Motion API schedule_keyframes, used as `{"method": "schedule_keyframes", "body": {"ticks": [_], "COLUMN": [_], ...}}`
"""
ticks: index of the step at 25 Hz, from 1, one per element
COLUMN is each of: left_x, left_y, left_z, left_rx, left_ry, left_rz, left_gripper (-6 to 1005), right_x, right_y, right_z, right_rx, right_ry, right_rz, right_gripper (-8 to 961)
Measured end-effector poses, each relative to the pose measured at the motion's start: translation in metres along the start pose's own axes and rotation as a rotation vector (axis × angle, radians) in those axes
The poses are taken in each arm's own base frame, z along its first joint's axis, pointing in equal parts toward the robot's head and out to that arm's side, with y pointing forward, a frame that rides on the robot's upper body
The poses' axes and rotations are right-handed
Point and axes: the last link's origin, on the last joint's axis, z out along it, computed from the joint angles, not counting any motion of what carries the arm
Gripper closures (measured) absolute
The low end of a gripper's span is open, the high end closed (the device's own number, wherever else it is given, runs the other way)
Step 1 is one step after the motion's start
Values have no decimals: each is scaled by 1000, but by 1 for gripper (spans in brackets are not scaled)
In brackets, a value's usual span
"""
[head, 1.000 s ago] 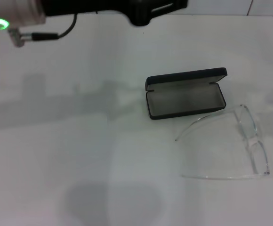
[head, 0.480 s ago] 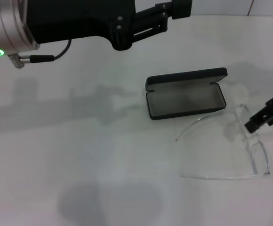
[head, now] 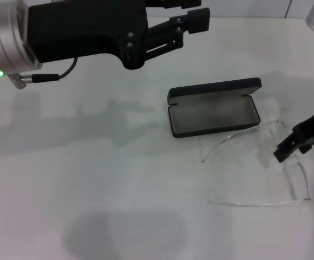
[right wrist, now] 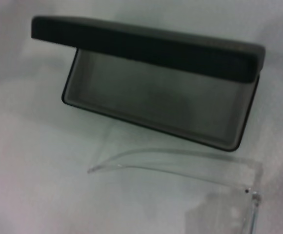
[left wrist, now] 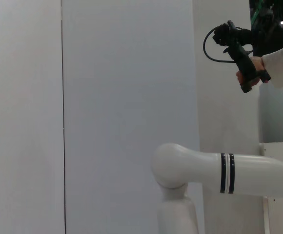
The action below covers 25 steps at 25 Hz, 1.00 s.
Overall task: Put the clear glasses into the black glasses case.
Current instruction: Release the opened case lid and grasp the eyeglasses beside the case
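The black glasses case (head: 214, 111) lies open on the white table, its lid standing up on the far side and its grey lining bare; the right wrist view looks into the case (right wrist: 151, 92) from close by. The clear glasses (head: 292, 173) lie unfolded just in front of it to the right, with one thin arm (right wrist: 171, 163) curving along the case's front edge. My right gripper (head: 299, 142) reaches in from the right edge, just over the glasses' bridge. High at the back, my left gripper (head: 192, 12) hangs open, far from both.
The white table (head: 92, 179) stretches wide to the left and front of the case. The left arm's thick black and silver body (head: 65, 32) spans the upper left. The left wrist view shows only a wall, a white robot arm (left wrist: 229, 173) and a person's hand with a controller (left wrist: 246, 73).
The right gripper came in from the right edge and moved down-left over the glasses' lens. The left arm swung further into view. Case and glasses have not moved.
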Motion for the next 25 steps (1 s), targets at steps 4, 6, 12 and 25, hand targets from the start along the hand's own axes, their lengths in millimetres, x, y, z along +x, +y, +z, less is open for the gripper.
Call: {"method": "schedule_keyframes", "body": {"ticks": [4,6,12,25], "left_x": [-1,-2,-2,-3], "left_y": [0,0,0,1], "left_z": [1,1,0,-5], "left_rx": [-3,-3,1,16], "left_ry": [1,1,2,21], "left_rz": [1,5,7,14], "left_gripper": [674,674,674,674], "right_x": [-1,-2,-2,8], "right_y": [1,1,-1,-9], "right_z": [8,11,18,24], "right_rx": [11,19,32,48], "right_ry": [19,22,31,28], "right_rz": [-7,-11,-19,-11], "right_gripper": [334,347,495,743]}}
